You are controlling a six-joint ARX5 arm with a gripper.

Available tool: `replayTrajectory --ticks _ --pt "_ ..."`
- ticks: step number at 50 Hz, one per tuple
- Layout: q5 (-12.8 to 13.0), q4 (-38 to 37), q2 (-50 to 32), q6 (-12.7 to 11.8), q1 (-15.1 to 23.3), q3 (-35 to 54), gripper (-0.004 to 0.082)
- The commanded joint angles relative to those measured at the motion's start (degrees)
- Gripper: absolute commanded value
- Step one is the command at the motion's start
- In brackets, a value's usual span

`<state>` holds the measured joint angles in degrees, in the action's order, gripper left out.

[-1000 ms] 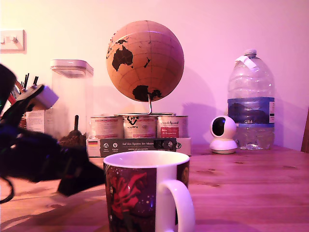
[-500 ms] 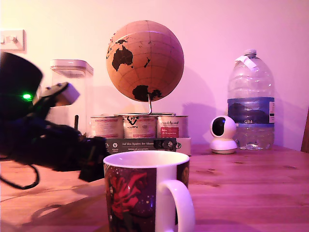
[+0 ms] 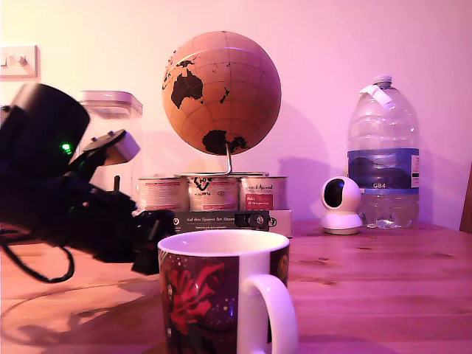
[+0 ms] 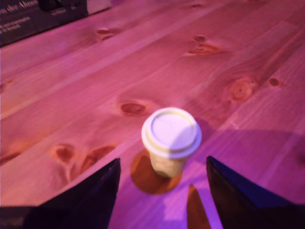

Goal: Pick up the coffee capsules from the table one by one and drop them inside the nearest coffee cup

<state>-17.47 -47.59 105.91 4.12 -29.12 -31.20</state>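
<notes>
Your black gripper has its two dark fingers spread wide and holding nothing. In the wrist view you see one small pale greyish-white tapered coffee capsule standing on the reddish-brown knotted wooden plank table, flat rimmed end up. It sits just ahead of the fingertips and roughly centred on the gap between them, touching neither finger. Its shadow falls on the wood beside its base.

In the exterior view your gripper hangs above the table at the exterior view's left, its tip just beside the white rim of the large ceramic coffee cup, the dark-bodied one printed with red flowers. You cannot tell from this view whether the tip touches the cup. The capsule is hidden from this camera.

Behind your gripper stand three printed tin cans on a dark flat box with white lettering, with a cork-coloured globe above them. A corner of that box shows beyond the capsule in the wrist view.
</notes>
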Motion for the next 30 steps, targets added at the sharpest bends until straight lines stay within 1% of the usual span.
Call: replayTrajectory --ticks 1,7,11,21,30 --pt "-0.1 0.5 0.7 0.4 -0.5 -1.0 0.0518" --pt "-0.1 2.9 1.3 0.4 -0.7 -2.7 0.0518" --pt "-0.6 3.9 1.9 0.4 -0.9 -3.5 0.0518" --pt "-0.5 4.4 2.6 0.4 -1.3 -4.2 0.0511" --pt "0.0 7.2 2.6 0.5 -1.4 -5.1 0.0438"
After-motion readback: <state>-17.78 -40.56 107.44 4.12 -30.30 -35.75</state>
